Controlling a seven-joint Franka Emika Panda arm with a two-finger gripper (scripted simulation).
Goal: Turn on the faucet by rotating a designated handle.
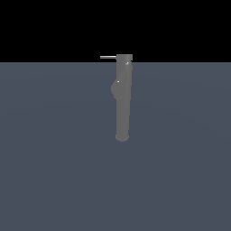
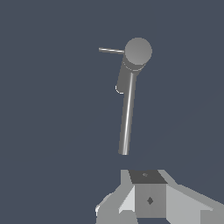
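Two views show you the same grey faucet (image 1: pixel 122 97): in the exterior view it stands as a long plain tube on the dark blue-grey tabletop (image 1: pixel 54 171), near the middle of the picture, with its flat end at the top, rising above the far edge of the surface, and its rounded end at the bottom. You can see a rounded bulge on the exterior view's left of the tube, roughly a third of the way along from the flat end. From that flat end the handle (image 1: pixel 108 57), a thin pale rod, sticks out level towards the exterior view's left. In the wrist view you look down on the faucet (image 2: pixel 127 118) from above its top end, the handle (image 2: pixel 111 50) again projecting sideways. The claw (image 2: pixel 146 197) shows only as boxy light-grey housing, well apart from the faucet; you cannot tell how wide it stands.
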